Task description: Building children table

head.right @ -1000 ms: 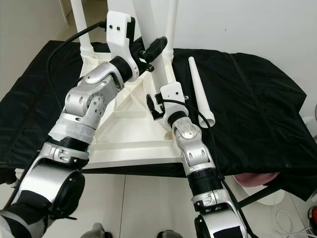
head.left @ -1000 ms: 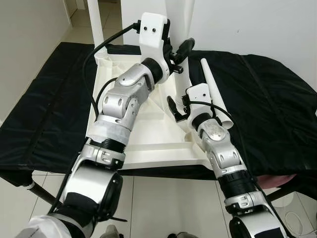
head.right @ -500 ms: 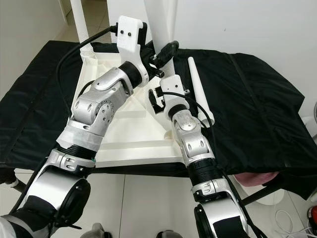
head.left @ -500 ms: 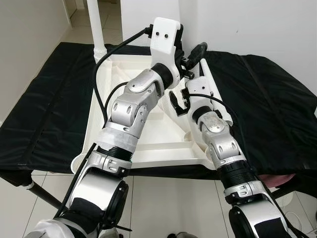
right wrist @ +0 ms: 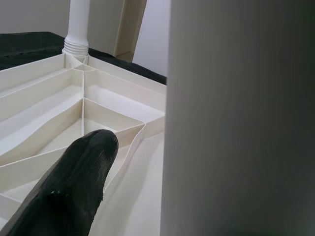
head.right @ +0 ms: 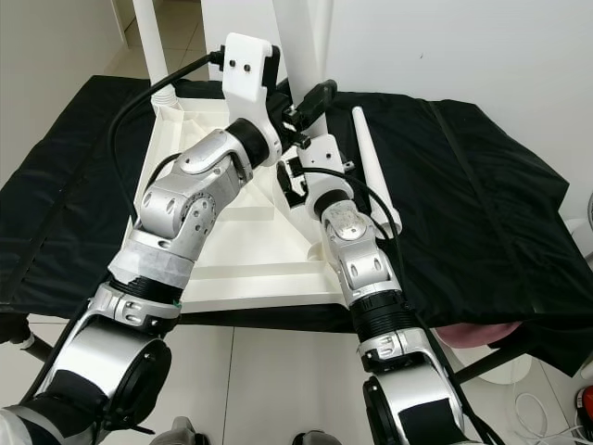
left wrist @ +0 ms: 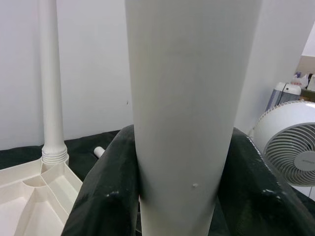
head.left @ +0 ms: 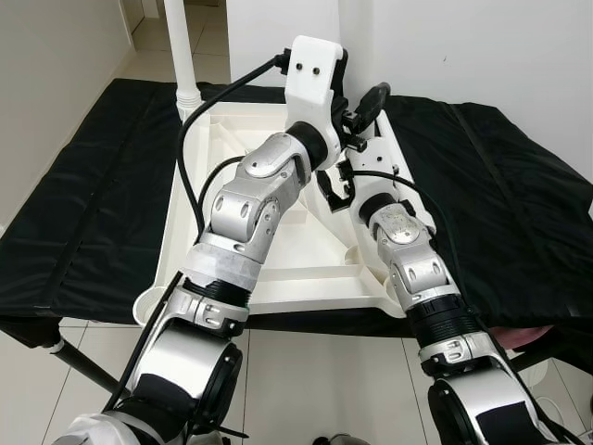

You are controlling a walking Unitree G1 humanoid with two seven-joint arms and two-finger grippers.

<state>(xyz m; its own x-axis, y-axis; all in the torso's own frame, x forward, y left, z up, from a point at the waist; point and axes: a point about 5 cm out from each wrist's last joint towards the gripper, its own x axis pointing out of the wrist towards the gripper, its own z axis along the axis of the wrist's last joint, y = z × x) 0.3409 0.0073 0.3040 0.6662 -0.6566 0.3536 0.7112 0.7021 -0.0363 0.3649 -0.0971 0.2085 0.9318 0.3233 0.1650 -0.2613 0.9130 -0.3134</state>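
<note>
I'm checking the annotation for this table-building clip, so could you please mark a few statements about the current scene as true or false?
1. The white tabletop lies upside down, ribbed underside up, on a black cloth. True.
2. The left end effector is closed around an upright white leg. True.
3. Every leg is already mounted. False: one loose leg lies on the cloth beside the tabletop.
4. A fan stands beyond the table. True.
5. The far left corner has no leg in it. False: a mounted leg stands there.
</note>
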